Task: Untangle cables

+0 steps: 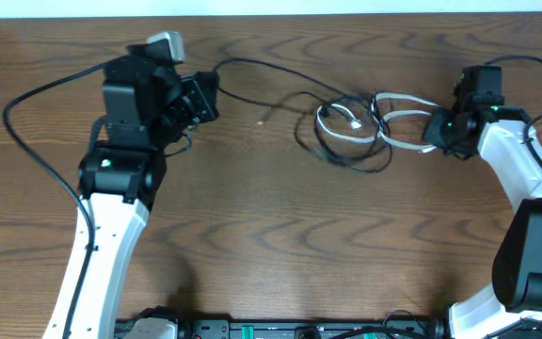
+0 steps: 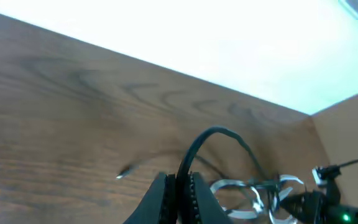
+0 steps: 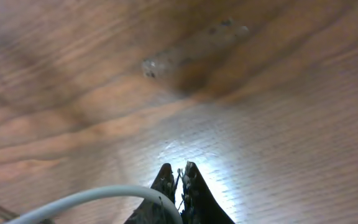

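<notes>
Cables at the left jaws: a black cable rises in an arch from between the jaws, which are clenched on it partway along its length.
Cables at the right jaws: the white cable curves in from the side and ends pinched between the jaws, which are clenched on it low over the counter.
Done so far: each arm has one colour in hand, on opposite sides of the mess. I judge that a sound start for drawing the two apart.
Middle of the counter: the cables lie in one loose cluster between the two arms, nearer the right one. White loops and black loops cross and overlap there, and which strand passes over which is too fine to tell.
White run: short loops lead from the cluster straight to the right jaws.
Left to do: by my reading, nearly all the separating. No cable lies by itself apart from the others, and the black and white loops share the same patch.
Progress: early, with the grasps made and the cluster not yet opened.
Far side: the black cable sweeps from the left jaws along the far part of the counter into the cluster. It is curved and slack, so that slack likely has to be taken up before a pull reaches the cluster.
</notes>
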Robot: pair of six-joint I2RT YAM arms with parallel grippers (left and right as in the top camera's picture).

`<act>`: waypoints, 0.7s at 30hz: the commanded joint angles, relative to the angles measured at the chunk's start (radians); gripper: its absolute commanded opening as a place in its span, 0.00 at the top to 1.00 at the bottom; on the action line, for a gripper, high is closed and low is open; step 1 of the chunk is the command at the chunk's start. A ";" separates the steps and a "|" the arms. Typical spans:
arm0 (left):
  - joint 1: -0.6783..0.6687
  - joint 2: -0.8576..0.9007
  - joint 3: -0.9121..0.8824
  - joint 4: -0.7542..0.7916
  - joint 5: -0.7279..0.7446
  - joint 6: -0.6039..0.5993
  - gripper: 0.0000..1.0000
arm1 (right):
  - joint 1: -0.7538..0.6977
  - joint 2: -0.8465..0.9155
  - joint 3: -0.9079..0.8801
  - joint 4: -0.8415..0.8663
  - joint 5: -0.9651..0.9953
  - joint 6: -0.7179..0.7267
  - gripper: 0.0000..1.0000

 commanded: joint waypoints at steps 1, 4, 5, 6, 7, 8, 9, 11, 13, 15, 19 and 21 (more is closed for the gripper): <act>0.029 -0.020 0.006 0.005 -0.042 0.006 0.93 | -0.005 0.003 0.000 -0.005 -0.071 -0.080 0.99; 0.027 -0.013 0.006 -0.005 -0.032 0.006 0.93 | 0.014 0.003 0.000 0.016 -0.346 -0.253 0.99; 0.027 -0.006 0.005 -0.023 -0.032 0.006 0.92 | 0.033 0.002 0.000 0.024 -0.473 -0.323 0.99; 0.027 0.000 0.005 -0.037 -0.032 0.006 0.93 | 0.046 0.002 0.000 0.026 -0.521 -0.345 0.99; 0.027 0.006 0.005 -0.053 -0.032 0.006 0.93 | 0.064 0.001 0.001 0.029 -0.558 -0.357 0.99; 0.027 0.012 0.004 -0.068 -0.031 0.006 0.92 | 0.081 -0.001 0.001 0.032 -0.575 -0.357 0.99; 0.026 0.019 0.003 -0.087 -0.019 0.006 0.92 | 0.103 -0.004 0.002 0.033 -0.579 -0.357 0.99; 0.019 0.039 0.003 -0.116 0.037 0.010 0.83 | 0.140 -0.011 0.006 0.031 -0.584 -0.359 0.99; 0.005 0.064 0.003 -0.134 0.092 0.036 0.74 | 0.172 -0.024 0.010 0.032 -0.587 -0.359 0.99; -0.015 0.093 0.003 -0.150 0.108 0.060 0.67 | 0.195 -0.042 0.014 0.032 -0.586 -0.359 0.99; -0.054 0.157 0.003 -0.153 0.108 0.062 0.57 | 0.227 -0.089 0.018 0.031 -0.587 -0.359 0.99; -0.072 0.191 0.003 -0.141 0.109 0.061 0.54 | 0.237 -0.116 0.018 0.031 -0.591 -0.359 0.99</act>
